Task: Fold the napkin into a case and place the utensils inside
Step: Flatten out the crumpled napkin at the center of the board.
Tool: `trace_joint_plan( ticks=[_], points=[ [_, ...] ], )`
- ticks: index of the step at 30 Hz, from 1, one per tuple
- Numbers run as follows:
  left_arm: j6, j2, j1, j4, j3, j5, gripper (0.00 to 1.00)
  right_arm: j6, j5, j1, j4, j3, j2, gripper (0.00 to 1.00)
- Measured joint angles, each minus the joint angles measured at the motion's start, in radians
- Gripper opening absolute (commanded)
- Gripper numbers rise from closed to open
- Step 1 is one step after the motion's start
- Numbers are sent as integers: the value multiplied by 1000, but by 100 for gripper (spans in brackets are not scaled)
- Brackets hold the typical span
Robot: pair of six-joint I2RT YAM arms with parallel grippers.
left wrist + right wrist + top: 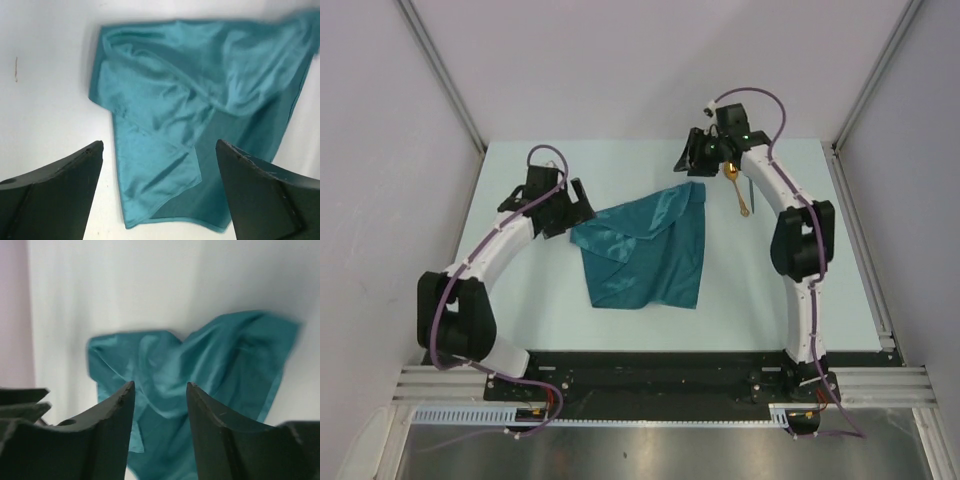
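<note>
The teal napkin (pixel 645 250) lies rumpled and loosely folded over itself in the middle of the table, one corner reaching up towards the right arm. My left gripper (pixel 582 205) hovers at the cloth's left corner. In the left wrist view it (pixel 159 145) stands wide open over the napkin (pixel 165 100), holding nothing. My right gripper (pixel 692 160) is at the upper corner; its jaws (pixel 160 384) are parted and empty, with the napkin (pixel 200 360) lying beyond them. A gold spoon (pixel 735 190) rests right of that corner, a thin teal handle (pixel 751 195) beside it.
The pale table (pixel 520 290) is boxed in by grey walls on three sides. A metal rail (pixel 860 250) runs along its right edge. The right arm's elbow (pixel 800 240) hangs just right of the spoons. The arm bases sit on the dark strip (pixel 650 375) at the near edge.
</note>
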Motion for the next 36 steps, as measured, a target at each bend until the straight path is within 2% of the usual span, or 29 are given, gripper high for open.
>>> trace_joint_plan(
  ticks=[1, 3, 4, 5, 7, 9, 14, 18, 23, 29, 36],
  points=[
    [8, 16, -10, -18, 12, -19, 100, -20, 14, 7, -40, 66, 61, 61],
    [36, 11, -50, -48, 44, -66, 98, -55, 61, 25, -92, 80, 96, 65],
    [55, -1, -77, -51, 60, -89, 96, -71, 93, 37, -116, 56, 87, 69],
    [72, -18, -117, -48, 71, -116, 91, -87, 123, 49, -105, -3, 59, 70],
    [100, -54, -212, -37, 70, -150, 86, -106, 172, 77, -107, -151, -32, 70],
    [116, -69, -325, -26, 55, -175, 74, -101, 203, 101, -94, -323, -150, 69],
    [121, 27, -546, -14, -9, -223, 37, -40, 258, 122, -39, -718, -459, 54],
    [109, 150, -595, -21, -29, -248, 32, 13, 307, 125, -5, -933, -625, 54],
    [87, 246, -626, -21, -11, -279, 37, 68, 335, 161, 10, -1102, -743, 53],
    [67, 325, -638, -10, 0, -297, 38, 100, 337, 192, 38, -1146, -762, 52],
    [59, 336, -638, -1, 0, -323, 38, 130, 325, 217, 85, -1177, -761, 51]
  ],
)
